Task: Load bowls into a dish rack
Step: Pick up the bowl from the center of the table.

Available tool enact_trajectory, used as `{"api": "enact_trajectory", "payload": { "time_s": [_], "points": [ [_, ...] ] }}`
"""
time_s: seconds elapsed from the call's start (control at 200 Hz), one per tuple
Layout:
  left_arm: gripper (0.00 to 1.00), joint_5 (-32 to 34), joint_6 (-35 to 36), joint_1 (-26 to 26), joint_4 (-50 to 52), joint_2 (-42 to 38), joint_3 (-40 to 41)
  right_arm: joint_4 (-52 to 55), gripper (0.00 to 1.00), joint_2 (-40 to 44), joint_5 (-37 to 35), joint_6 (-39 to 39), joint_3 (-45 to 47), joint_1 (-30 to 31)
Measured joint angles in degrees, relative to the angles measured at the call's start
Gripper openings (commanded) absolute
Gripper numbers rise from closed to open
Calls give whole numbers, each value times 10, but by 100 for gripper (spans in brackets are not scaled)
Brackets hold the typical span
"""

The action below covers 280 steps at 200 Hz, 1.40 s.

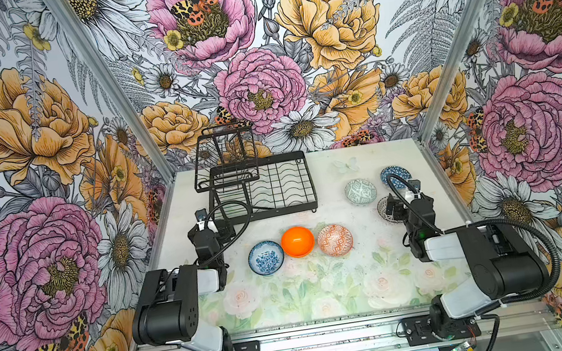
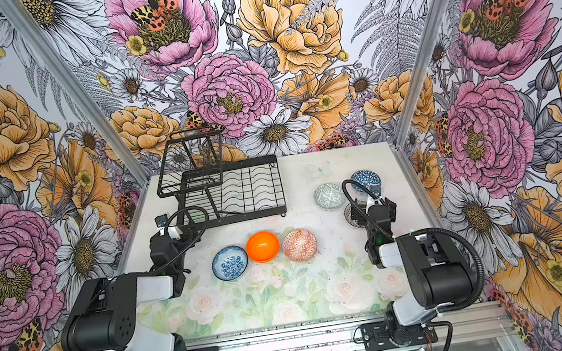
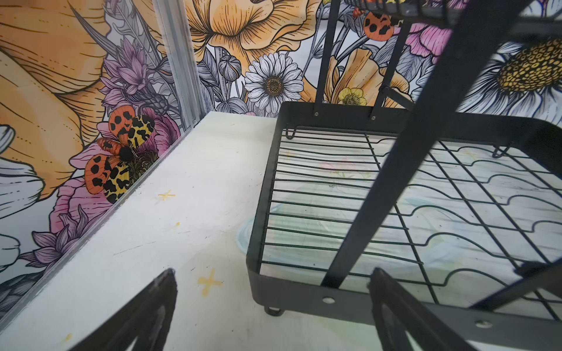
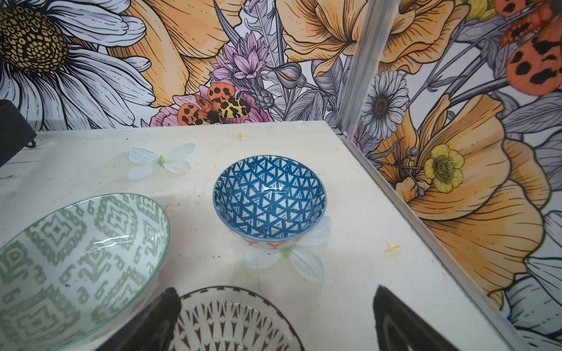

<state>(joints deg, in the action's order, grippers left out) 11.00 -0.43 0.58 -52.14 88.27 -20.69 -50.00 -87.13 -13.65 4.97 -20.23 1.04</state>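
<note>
Holding bowls point(image 1: 297, 242) and dish rack point(image 1: 277, 211), the tabletop point(image 1: 325, 289) sits amid floral wallpaper point(image 1: 259, 86).

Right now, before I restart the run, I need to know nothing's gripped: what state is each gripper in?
Left gripper: open, empty, near the dish rack.
Right gripper: open, empty, near the black-white lattice bowl.

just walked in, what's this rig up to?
Two arms, loading bowls into the dish rack; none in yet. All six sit on the table: blue-white floral bowl, orange bowl and orange-white bowl in a row mid-table, pale green bowl, dark blue bowl and black-white lattice bowl near the right gripper. Left gripper is by the rack's corner, the right one over the lattice bowl; both jaws open, nothing held.
</note>
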Motion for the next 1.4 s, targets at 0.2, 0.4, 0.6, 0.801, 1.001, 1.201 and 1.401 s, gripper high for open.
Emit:
{"api": "enact_trajectory", "payload": {
  "time_s": [0.2,0.4,0.6,0.801,1.001,1.201,1.401],
  "points": [
    [99,0,0,0,0,0,0,0,100,0,0,0,0,0],
    [99,0,0,0,0,0,0,0,100,0,0,0,0,0],
    [99,0,0,0,0,0,0,0,100,0,0,0,0,0],
    [99,0,0,0,0,0,0,0,99,0,0,0,0,0],
    [99,0,0,0,0,0,0,0,99,0,0,0,0,0],
    [99,0,0,0,0,0,0,0,99,0,12,0,-6,-6],
    [99,-12,0,-1,0,0,0,0,99,0,17,0,-7,-7]
  ]
}}
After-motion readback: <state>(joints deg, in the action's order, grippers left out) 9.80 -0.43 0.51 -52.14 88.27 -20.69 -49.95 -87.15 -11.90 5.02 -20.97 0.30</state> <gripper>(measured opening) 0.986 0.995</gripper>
